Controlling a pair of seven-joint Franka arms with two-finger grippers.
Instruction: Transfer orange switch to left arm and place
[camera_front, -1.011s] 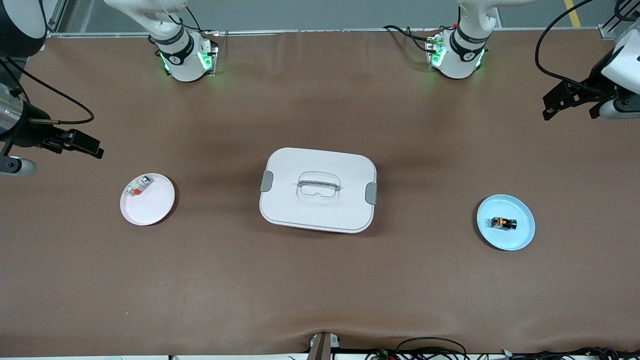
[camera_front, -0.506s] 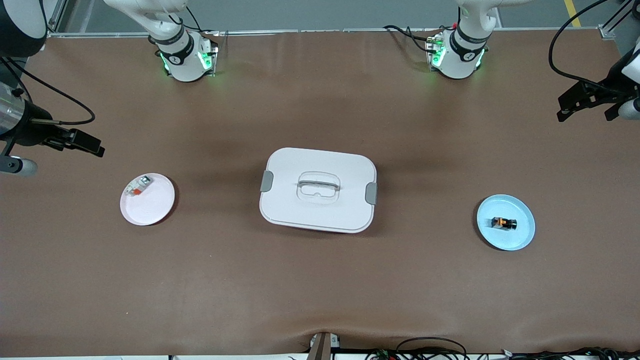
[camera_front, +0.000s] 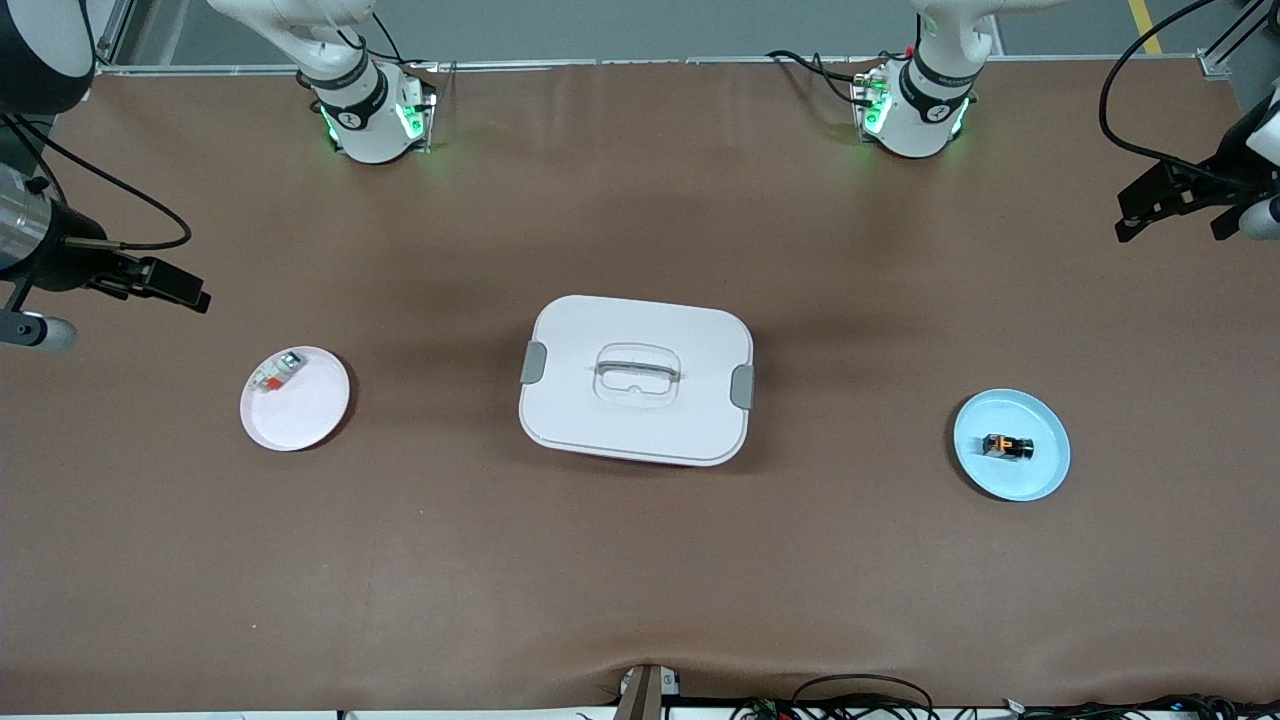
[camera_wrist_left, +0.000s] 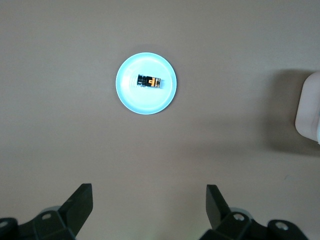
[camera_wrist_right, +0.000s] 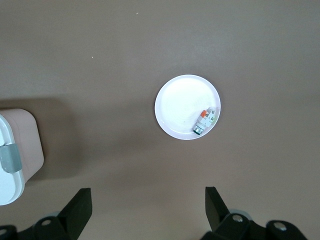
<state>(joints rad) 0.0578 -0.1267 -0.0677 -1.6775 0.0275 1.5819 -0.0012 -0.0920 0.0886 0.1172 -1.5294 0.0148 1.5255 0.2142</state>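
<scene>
High over the brown table's ends, the left gripper (camera_front: 1175, 205) and right gripper (camera_front: 160, 285) hang with jaws wide, holding nothing. The tiny black-and-orange battery lies on a round, seemingly plastic pale-blue plate (camera_front: 1040, 480), well apart from the large white rounded lidded box (camera_front: 636, 380).

Table (camera_front: 640, 560) plain brown. Box (camera_front: 636, 380) white w/ grey latches. Battery (camera_front: 1006, 446) black and orange, on light-blue plate (camera_front: 1040, 480). Pale pink plate (camera_front: 300, 415) holds white-grey piece (camera_front: 277, 372) w/ red-orange tab. Grippers black, arms white.
</scene>
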